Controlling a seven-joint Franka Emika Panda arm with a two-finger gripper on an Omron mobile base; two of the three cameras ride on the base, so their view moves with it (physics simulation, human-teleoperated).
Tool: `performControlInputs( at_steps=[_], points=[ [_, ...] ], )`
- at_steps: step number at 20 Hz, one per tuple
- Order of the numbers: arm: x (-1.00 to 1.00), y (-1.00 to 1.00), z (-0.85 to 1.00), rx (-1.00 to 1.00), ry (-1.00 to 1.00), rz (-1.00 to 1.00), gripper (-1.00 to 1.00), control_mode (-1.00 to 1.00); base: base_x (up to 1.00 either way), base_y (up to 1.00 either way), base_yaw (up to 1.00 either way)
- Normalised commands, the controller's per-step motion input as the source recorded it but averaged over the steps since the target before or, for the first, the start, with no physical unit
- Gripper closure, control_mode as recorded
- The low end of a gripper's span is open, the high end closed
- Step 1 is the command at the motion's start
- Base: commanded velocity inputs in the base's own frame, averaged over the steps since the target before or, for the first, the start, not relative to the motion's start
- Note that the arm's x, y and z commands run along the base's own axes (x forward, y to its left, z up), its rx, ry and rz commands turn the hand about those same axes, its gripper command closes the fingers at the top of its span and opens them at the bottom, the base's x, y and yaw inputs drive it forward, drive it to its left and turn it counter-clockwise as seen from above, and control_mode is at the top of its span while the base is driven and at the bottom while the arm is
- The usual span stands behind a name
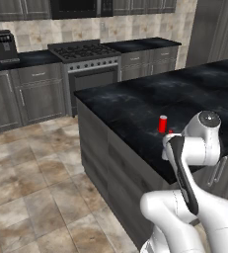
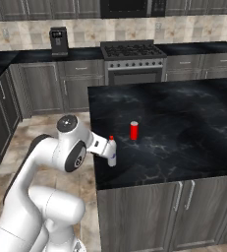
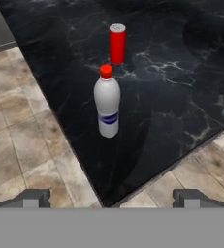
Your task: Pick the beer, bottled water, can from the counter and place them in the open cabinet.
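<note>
The gripper hangs open, fingertips spread wide and holding nothing, just off the corner of the black marble counter. Ahead of it the bottled water stands upright near the counter's edge, red cap up. Just beyond, apart from it, the red can stands upright too. Across the kitchen sit a stove and a coffee machine.

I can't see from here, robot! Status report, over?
Gripper open, holding nothing. Bottled water upright near counter corner, can standing beyond it. Path to water clear, over.
</note>
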Motion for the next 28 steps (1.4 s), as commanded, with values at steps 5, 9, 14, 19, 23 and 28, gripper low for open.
performControlInputs(
  at_steps=[5,9,14,19,23,28],
  points=[
    [0.17,-0.05,-0.26,0.0,0.0,0.0,-1.0,-1.0,0.0,0.0,0.0],
    [0.21,-0.02,-0.24,0.0,0.0,0.0,-1.0,-1.0,0.0,0.0,0.0],
    [0.24,-0.02,-0.11,0.01,0.0,0.0,-1.0,-1.0,0.0,0.0,0.0],
    [0.31,-0.06,-0.09,0.02,0.0,0.0,-1.0,-1.0,0.0,0.0,0.0],
    [0.27,-0.04,-0.1,0.01,0.0,0.0,-1.0,-1.0,0.0,0.0,0.0],
    [0.22,0.0,-0.15,0.0,0.0,0.0,-1.0,-1.0,0.0,0.0,0.0]
  ],
)
